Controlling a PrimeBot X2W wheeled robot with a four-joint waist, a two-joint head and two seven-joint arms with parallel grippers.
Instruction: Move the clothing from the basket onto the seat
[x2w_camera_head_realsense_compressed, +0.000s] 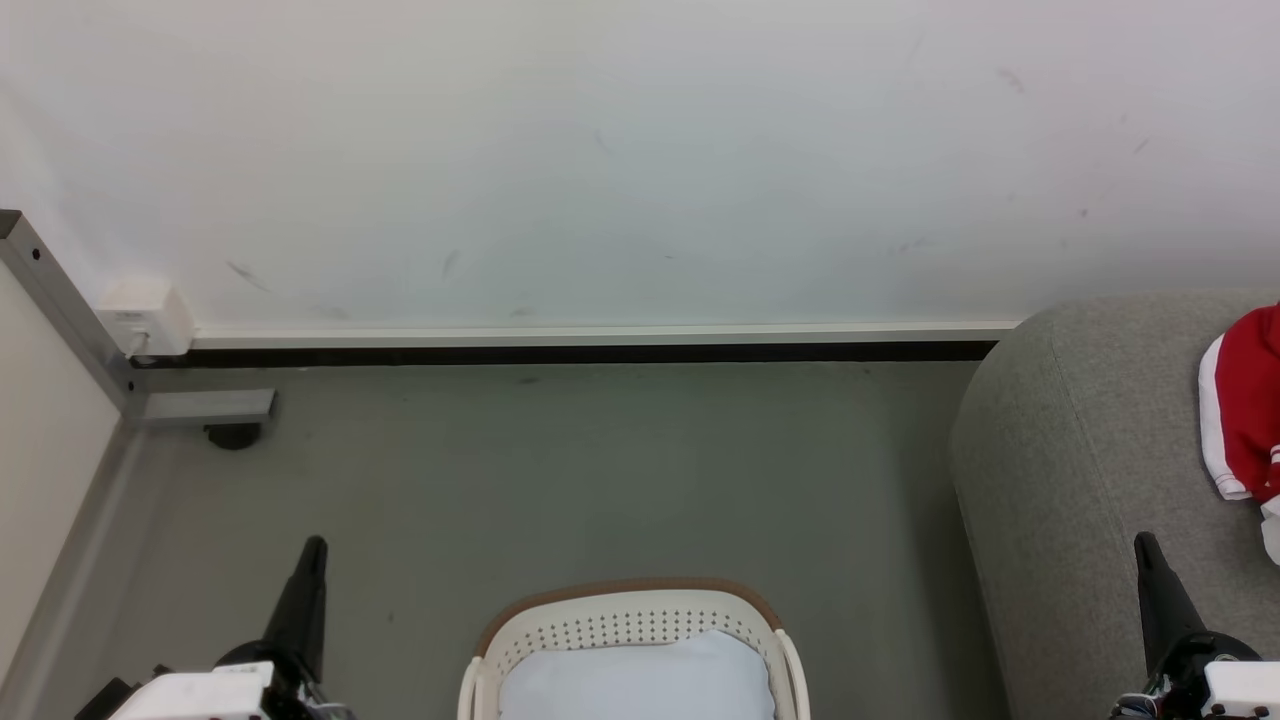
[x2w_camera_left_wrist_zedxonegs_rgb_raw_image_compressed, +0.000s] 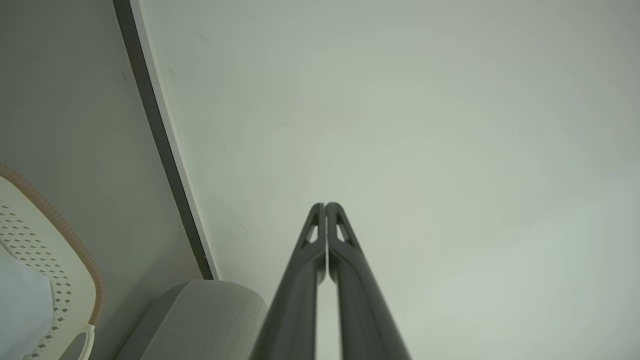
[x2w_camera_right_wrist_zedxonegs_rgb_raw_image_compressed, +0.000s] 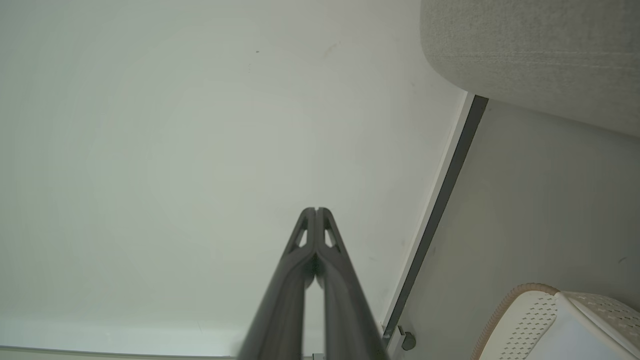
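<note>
Clothing already lies on the seat at three o'clock, out of the basket at six. It looks soft and light; you would pinch a bunched fold. Both jaws sit pressed together, empty.

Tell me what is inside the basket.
A pale blue-white cushion lies inside the basket. Anything beneath it is covered, and the basket's near part is out of frame. The red clothing lies on the seat.

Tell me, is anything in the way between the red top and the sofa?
Nothing visible. The red top already lies on the sofa. The basket holds a pale cushion; the shut right gripper stands apart from the top.
</note>
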